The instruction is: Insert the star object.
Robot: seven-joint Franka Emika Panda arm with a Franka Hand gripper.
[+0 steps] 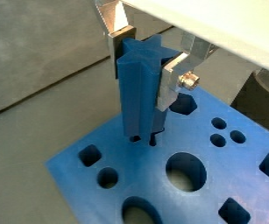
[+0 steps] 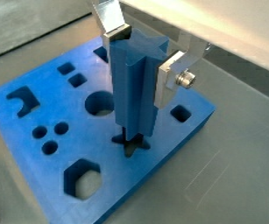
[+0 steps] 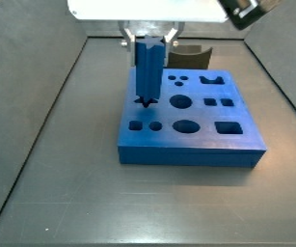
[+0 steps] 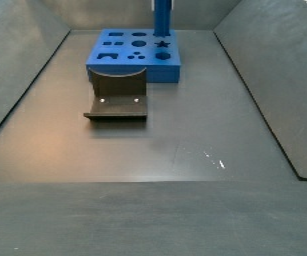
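Observation:
The star object (image 1: 139, 92), a tall blue peg with ridged sides, stands upright between my gripper's (image 1: 146, 61) silver fingers, which are shut on its upper part. This also shows in a wrist view (image 2: 134, 92) with the gripper (image 2: 144, 59). The peg's lower end is right over the star-shaped hole (image 2: 130, 145) near one edge of the wide blue block (image 2: 54, 105). The hole's dark points show around it, and I cannot tell if it has entered. In a side view the gripper (image 3: 150, 41) holds the peg (image 3: 147, 69) over the block (image 3: 196, 130). In a side view the peg (image 4: 160, 18) rises out of frame above the block (image 4: 122, 62).
The block has several other shaped holes: round (image 1: 186, 171), square and arch-shaped ones. The dark fixture stands on the floor beside the block in both side views (image 3: 190, 55) (image 4: 118, 104). Grey walls enclose the grey floor (image 4: 183, 150).

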